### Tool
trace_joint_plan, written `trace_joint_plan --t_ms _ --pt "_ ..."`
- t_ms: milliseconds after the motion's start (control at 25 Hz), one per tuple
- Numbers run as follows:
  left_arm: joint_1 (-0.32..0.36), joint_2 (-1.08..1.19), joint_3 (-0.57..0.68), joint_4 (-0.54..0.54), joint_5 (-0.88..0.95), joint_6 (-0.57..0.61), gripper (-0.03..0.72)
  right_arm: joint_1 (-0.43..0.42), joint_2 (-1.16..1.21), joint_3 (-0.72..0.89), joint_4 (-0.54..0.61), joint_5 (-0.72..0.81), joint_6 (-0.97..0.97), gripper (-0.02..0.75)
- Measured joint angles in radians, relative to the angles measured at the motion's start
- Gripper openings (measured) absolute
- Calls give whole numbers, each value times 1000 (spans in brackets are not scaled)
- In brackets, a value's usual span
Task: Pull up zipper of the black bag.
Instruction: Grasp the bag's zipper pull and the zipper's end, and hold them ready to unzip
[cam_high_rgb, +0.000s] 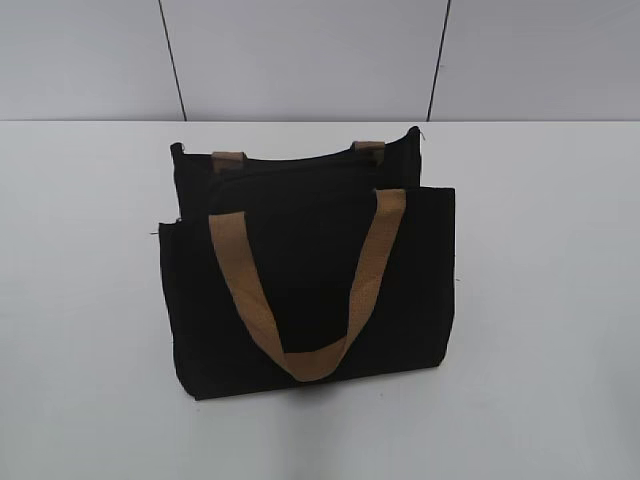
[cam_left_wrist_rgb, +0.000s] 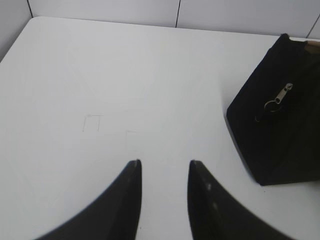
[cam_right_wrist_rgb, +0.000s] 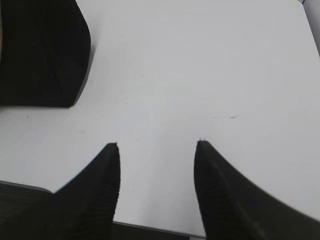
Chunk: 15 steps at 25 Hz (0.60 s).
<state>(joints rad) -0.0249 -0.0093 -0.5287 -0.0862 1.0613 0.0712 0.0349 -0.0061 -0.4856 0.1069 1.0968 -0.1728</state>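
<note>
The black bag (cam_high_rgb: 310, 270) stands upright in the middle of the white table, with a tan handle (cam_high_rgb: 300, 290) hanging down its front. The zipper line (cam_high_rgb: 300, 163) runs along its top edge. In the left wrist view the bag's end (cam_left_wrist_rgb: 280, 135) shows at the right, with the silver pull tab (cam_left_wrist_rgb: 281, 96) hanging on it. My left gripper (cam_left_wrist_rgb: 165, 162) is open and empty over bare table, left of the bag. My right gripper (cam_right_wrist_rgb: 157, 145) is open and empty near the table's front edge, right of the bag's corner (cam_right_wrist_rgb: 45, 55). Neither gripper shows in the exterior view.
The white table (cam_high_rgb: 540, 300) runs to a grey panelled wall (cam_high_rgb: 300, 60) at the back. Faint pencil marks (cam_left_wrist_rgb: 92, 122) lie on the table ahead of the left gripper. The table's front edge (cam_right_wrist_rgb: 150, 226) lies just under the right gripper.
</note>
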Motion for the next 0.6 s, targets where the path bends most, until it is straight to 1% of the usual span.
trace_joint_plan --t_ms 480,600 --pt "0 0 0 3 0 0 241 0 0 0 0 0 0 381" --pt "0 0 0 5 0 0 272 0 0 0 0 0 0 381"
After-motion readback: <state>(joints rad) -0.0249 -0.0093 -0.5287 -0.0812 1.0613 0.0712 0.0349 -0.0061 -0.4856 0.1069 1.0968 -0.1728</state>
